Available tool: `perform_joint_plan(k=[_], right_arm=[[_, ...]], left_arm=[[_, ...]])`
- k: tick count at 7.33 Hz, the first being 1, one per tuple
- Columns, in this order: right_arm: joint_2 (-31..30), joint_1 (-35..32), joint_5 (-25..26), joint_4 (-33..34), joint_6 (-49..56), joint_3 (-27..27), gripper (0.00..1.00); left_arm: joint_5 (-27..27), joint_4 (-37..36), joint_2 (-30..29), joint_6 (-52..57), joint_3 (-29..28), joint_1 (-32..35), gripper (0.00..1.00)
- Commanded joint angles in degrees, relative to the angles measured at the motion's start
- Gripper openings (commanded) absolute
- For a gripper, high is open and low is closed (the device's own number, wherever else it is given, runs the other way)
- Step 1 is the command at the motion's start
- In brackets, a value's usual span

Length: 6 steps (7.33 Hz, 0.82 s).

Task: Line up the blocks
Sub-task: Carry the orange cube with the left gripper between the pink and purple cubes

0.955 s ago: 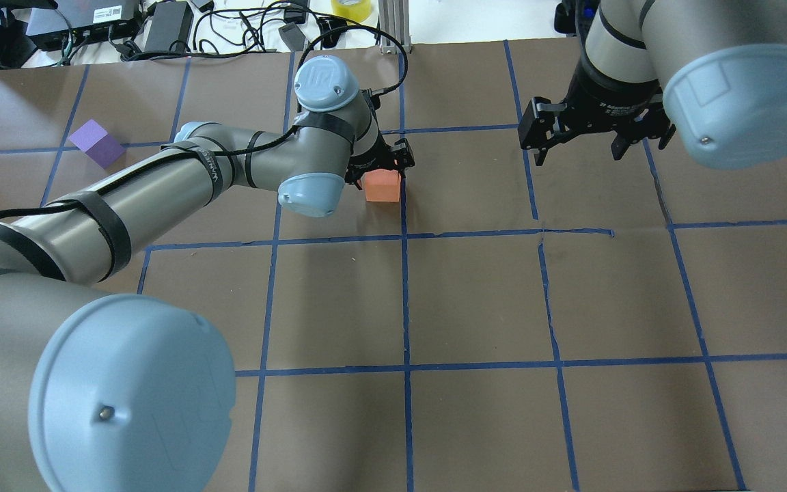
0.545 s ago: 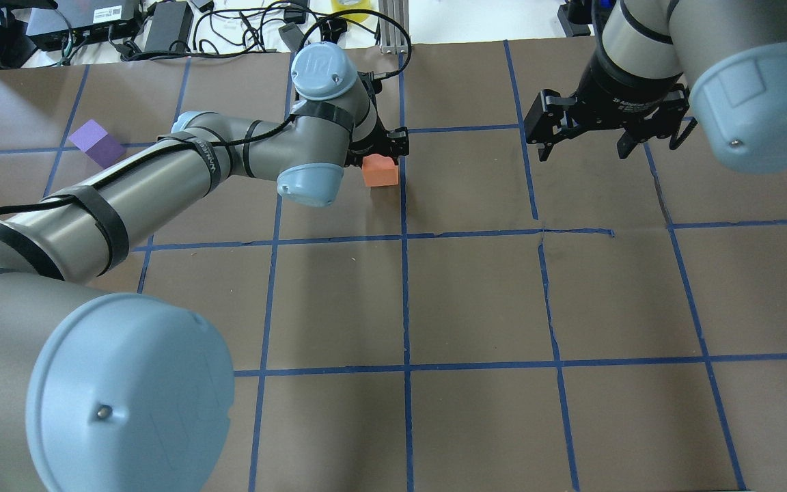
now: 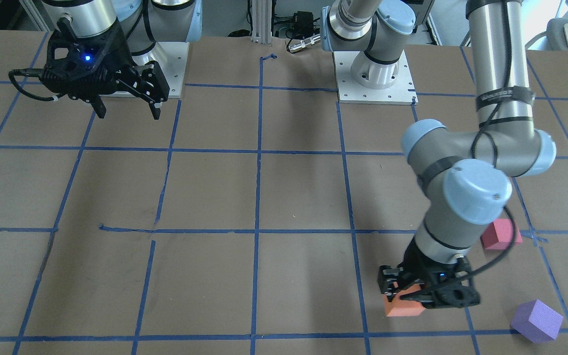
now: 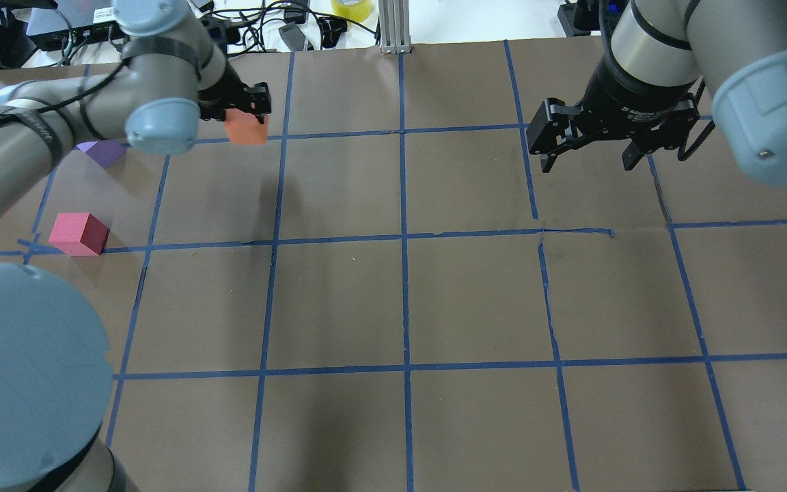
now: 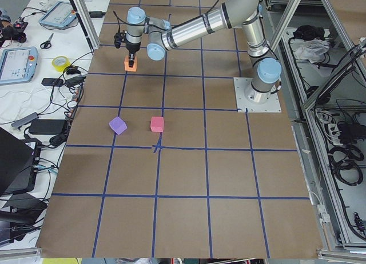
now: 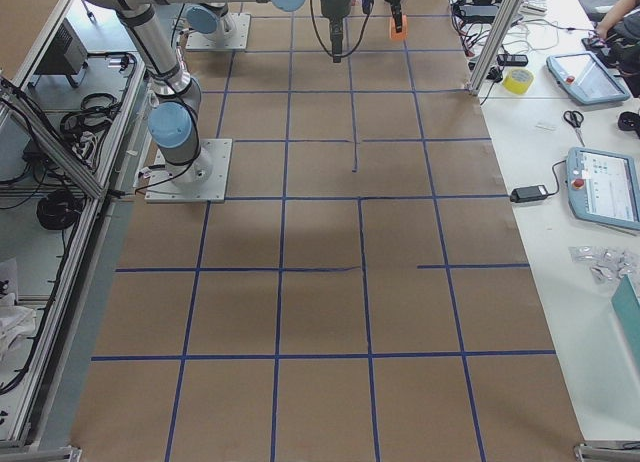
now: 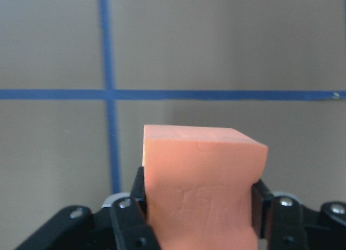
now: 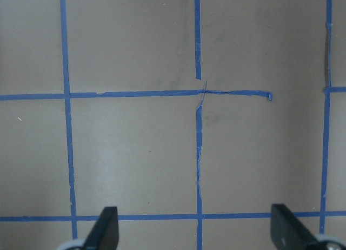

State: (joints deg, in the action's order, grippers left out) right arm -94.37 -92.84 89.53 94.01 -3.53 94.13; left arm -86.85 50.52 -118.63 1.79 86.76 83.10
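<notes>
Filling left claw — orange block

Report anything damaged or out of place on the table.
The blue tape grid is flawed near the right gripper: one strip stops short, leaving a gap, and the strip crossing it is split and offset. Nothing else looks damaged; the left gripper holds the orange block.

Half-hidden block apparently lies behind leftmost block.
</notes>
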Motion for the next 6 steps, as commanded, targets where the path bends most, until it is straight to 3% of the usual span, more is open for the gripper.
perform_joint_plan(k=[1,3,6], right_arm=[[-0.1,-0.2,-0.1,0.0,0.0,0.0,1.0],[-0.1,-0.2,-0.1,0.1,0.2,0.0,1.0],[-0.1,-0.1,0.2,0.1,0.7,0.0,1.0]], left_arm=[[0.8,9.5,1.4,4.7,-2.5,-13.1,0.08],[-1.8,15.7,0.5,8.5,-6.1,-20.4,0.08],[-1.8,14.7,-1.2,12.1,-4.8,-23.1,0.08]])
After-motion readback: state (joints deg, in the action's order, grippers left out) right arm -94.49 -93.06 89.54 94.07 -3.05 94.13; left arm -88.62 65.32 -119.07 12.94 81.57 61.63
